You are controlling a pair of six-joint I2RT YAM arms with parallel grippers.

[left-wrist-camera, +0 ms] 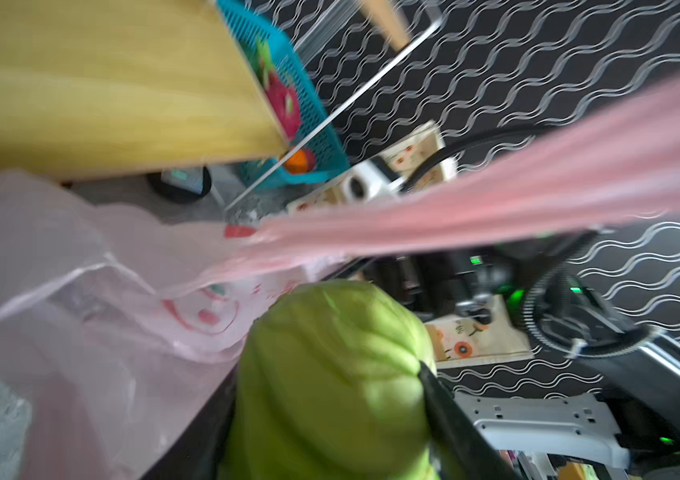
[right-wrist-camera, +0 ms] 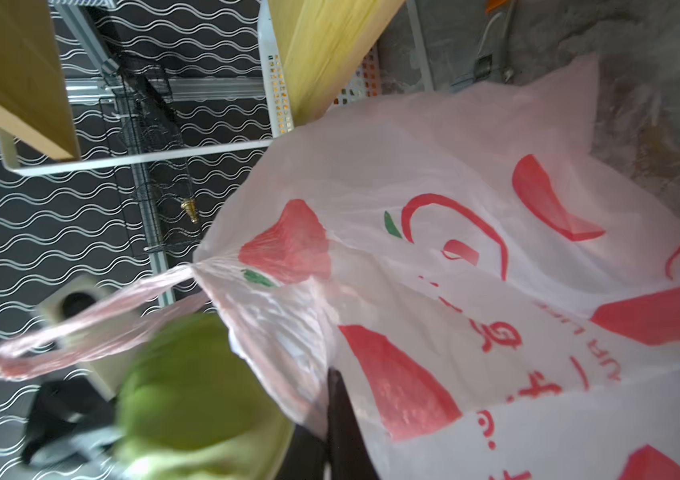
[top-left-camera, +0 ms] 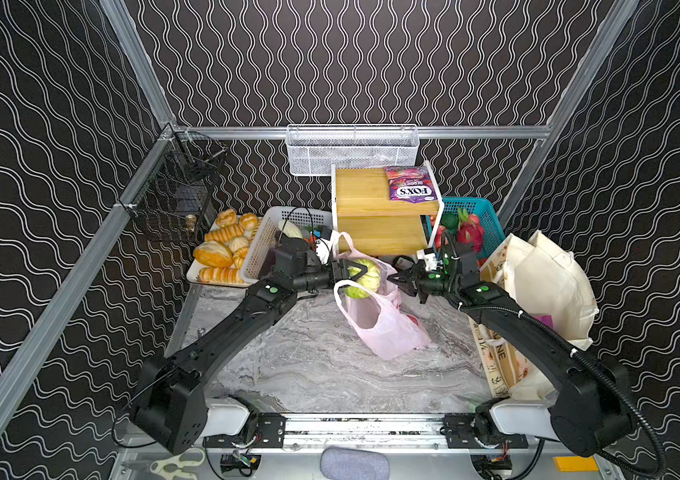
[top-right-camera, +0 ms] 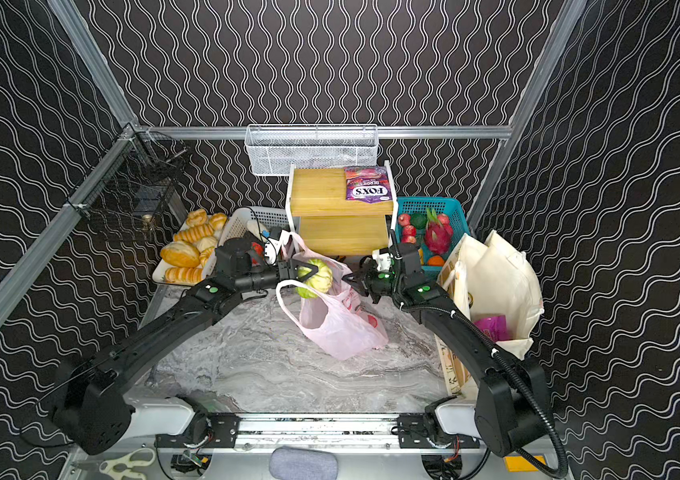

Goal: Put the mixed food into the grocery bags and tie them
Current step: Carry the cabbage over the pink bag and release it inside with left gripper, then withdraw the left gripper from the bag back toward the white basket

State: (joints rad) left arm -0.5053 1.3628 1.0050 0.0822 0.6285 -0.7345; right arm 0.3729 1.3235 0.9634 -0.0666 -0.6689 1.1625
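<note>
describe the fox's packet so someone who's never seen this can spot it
Find the two-tier wooden shelf at the back middle, below the white wire basket. On its top board's right end lies the purple FOX'S packet, the only thing on that board: flat, with white lettering.

Closed in far, left and right by black walls [top-left-camera: 350,62] with white wavy lines, edged with silver rails [top-left-camera: 475,132]. Below, a grey marbled tabletop [top-left-camera: 309,365]. Far middle: two-level wooden shelf [top-left-camera: 361,191], white mesh basket [top-left-camera: 350,153] hung on the rail behind it. Left rail: black wire basket [top-left-camera: 176,195].
</note>
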